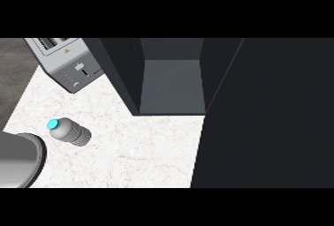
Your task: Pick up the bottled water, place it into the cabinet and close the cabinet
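The bottled water (70, 132) is a small clear ribbed bottle with a cyan cap. It rests on the pale marble counter (143, 150) at the left, cap pointing to the upper left. The dark cabinet (173, 84) stands at the back centre, open, with a bare grey floor inside. Its wide dark door (274, 114) swings out over the right side of the view. Neither hand shows anywhere.
A silver toaster (68, 62) sits at the back left, close to the cabinet's left wall. A grey rounded form with a dark rim (18, 160) fills the lower left corner beside the bottle. The counter's left edge runs diagonally above it.
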